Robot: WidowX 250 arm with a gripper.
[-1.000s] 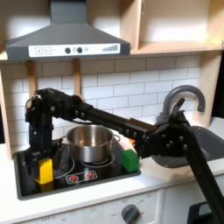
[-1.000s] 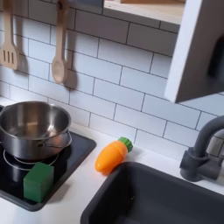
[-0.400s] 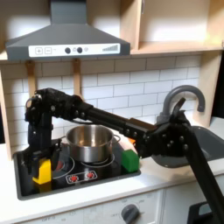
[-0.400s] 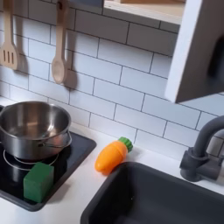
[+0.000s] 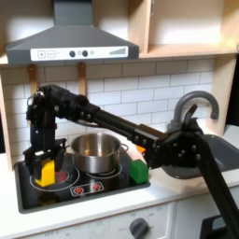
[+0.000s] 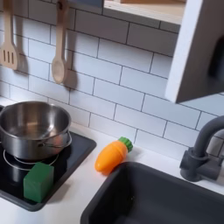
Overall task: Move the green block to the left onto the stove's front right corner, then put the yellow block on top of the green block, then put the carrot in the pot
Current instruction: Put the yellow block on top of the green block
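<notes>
In the first exterior view, my gripper is over the left part of the black stove, shut on the yellow block, which hangs just above the cooktop. The green block sits on the stove's front right corner in the first exterior view, and at the stove's near corner in the second exterior view. The steel pot stands on the right burner. On the white counter between stove and sink lies the orange carrot with its green tip.
A dark sink basin with a grey faucet lies at the second exterior view's right. Wooden utensils hang on the tiled wall. My arm stretches above the pot. A range hood hangs overhead.
My gripper has risen a little with the yellow block in it, lifting it off the stove's left side. Green block, carrot and pot have not moved.
</notes>
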